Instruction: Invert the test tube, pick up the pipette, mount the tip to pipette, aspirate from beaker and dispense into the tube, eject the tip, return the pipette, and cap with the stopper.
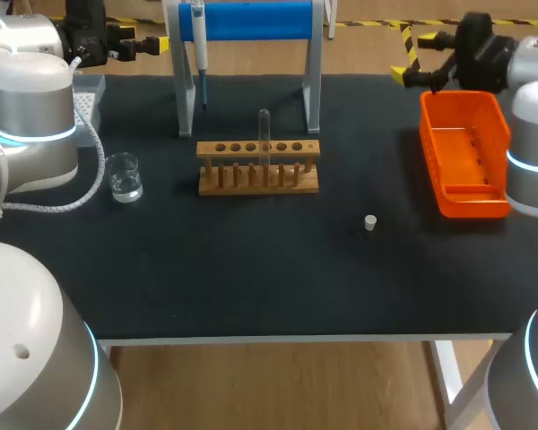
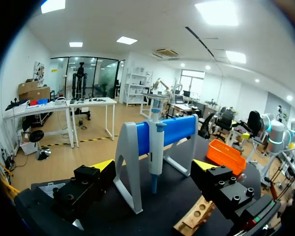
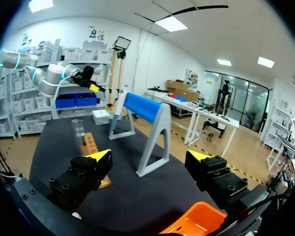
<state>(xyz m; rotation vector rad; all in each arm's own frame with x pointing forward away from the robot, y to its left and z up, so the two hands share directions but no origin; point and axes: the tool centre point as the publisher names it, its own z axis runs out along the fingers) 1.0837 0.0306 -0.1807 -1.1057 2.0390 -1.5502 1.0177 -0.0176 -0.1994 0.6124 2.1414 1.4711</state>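
Left end effector [image 2: 155, 167] and right end effector [image 3: 150, 156] both gape wide, empty (up at the counter's [image 1: 251, 287] back corners). Pipette [image 1: 199, 49] hangs on its stand [image 1: 251, 20], test tube [image 1: 264, 134] stands in the rack [image 1: 258, 168], stopper [image 1: 370, 222] lies loose.

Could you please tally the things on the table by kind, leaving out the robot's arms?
Pipette: 1
Pipette stand: 1
Test tube: 1
Wooden rack: 1
Beaker: 1
Stopper: 1
Orange bin: 1
Tip box: 1
Total: 8
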